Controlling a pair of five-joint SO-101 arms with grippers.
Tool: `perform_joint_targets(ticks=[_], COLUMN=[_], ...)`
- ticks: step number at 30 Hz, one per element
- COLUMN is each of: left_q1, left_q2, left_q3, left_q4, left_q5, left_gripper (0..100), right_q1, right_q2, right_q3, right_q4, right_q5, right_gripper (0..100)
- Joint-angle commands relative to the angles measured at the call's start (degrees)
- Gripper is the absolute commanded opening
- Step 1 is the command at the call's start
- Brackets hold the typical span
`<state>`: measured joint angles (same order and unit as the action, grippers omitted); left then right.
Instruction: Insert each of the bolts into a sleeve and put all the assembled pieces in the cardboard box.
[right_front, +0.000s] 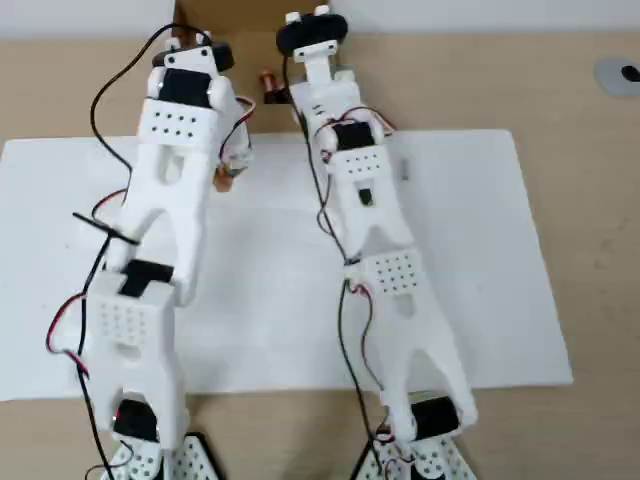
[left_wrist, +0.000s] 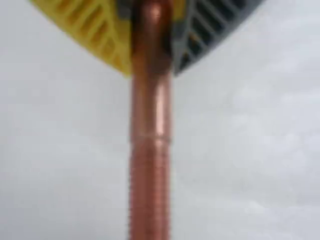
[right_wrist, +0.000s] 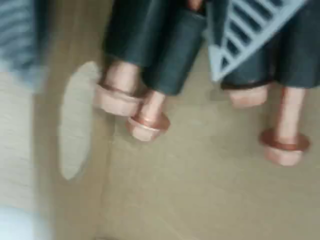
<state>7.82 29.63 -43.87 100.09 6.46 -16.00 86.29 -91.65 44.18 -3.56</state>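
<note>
Your left jaws were clenched on a slim copper-coloured metal bolt (left_wrist: 150, 140). They gripped it at one end, so the threaded length stood free above the flat white sheet (right_front: 480, 280) covering the wooden surface (right_front: 590, 200). Your right arm was stretched to the far edge, with its jaws down inside the brown cardboard box (right_wrist: 175, 195). As far as I could judge, those jaws were released and parted wide above several finished pieces. These were dark tubular sleeves (right_wrist: 170, 50) lying on the box floor with copper flanged heads (right_wrist: 147, 125) poking out.

The boxing looked largely done, and the bolt in hand was the open job. To do it well, you needed a firm clamp and a steady bolt, since a round shank can swivel between flat pads. Lifting the right jaws straight out would have avoided dragging the pieces lying there. When a sleeve met the bolt, it would have paid to line the bore up along the bolt's axis first. Sliding it on slowly after that would have kept the threads from catching on the rim.
</note>
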Motion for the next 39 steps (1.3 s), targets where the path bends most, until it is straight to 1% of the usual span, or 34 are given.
perform_joint_targets(ticks=[1, 4, 6, 11, 13, 15, 20, 23, 25, 28, 30, 32, 35, 39], left_q1=[0.3, 1.0, 1.1, 1.0, 0.4, 0.3, 0.2, 0.5, 0.5, 0.4, 0.4, 0.4, 0.4, 0.2], left_q2=[-9.5, -15.0, -18.5, -25.5, -27.3, -28.1, -28.2, -28.0, -28.0, -28.0, -28.0, -28.0, -28.0, -28.1], left_q3=[3.7, 10.8, 15.8, 30.1, 33.8, 36.1, 39.2, 42.7, 46.9, 54.9, 59.9, 63.6, 66.1, 64.8], left_q4=[0.5, 0.5, 0.5, 0.4, 0.4, 0.4, 0.4, -0.5, -3.8, -11.5, -17.1, -21.7, -25.5, -26.3], left_q5=[-14.1, -29.9, -39.2, -71.1, -80.0, -85.4, -90.4, -92.0, -92.1, -91.3, -90.2, -89.1, -87.9, -85.4], left_gripper=[0, 0, 0, 1, 1, 1, 1, 1, 1, 1, 2, 5, 12, 18], right_q1=[1.9, 2.2, 2.3, 3.3, 3.5, 3.6, 4.6, 6.7, 8.4, 11.0, 12.4, 13.1, 13.4, 13.4], right_q2=[-1.1, -1.2, -1.2, -1.3, -1.7, -4.0, -11.6, -16.9, -20.3, -25.3, -28.5, -31.4, -34.7, -36.4], right_q3=[-3.7, -3.9, -3.9, -3.9, -4.0, -4.0, -3.9, -3.9, -3.9, -3.9, -3.9, -3.9, -3.8, -3.8], right_q4=[2.1, 2.5, 2.5, 2.9, 5.2, 9.6, 20.7, 22.0, 22.0, 22.4, 24.4, 27.4, 32.3, 36.7], right_q5=[0.3, 0.3, 0.4, 0.4, 0.2, 0.1, 0.1, 0.1, 0.0, 0.0, 0.0, 0.0, 0.4, 0.4], right_gripper=[39.3, 39.3, 39.3, 39.3, 39.3, 39.4, 39.4, 39.4, 39.4, 39.4, 39.4, 39.4, 39.4, 39.4])
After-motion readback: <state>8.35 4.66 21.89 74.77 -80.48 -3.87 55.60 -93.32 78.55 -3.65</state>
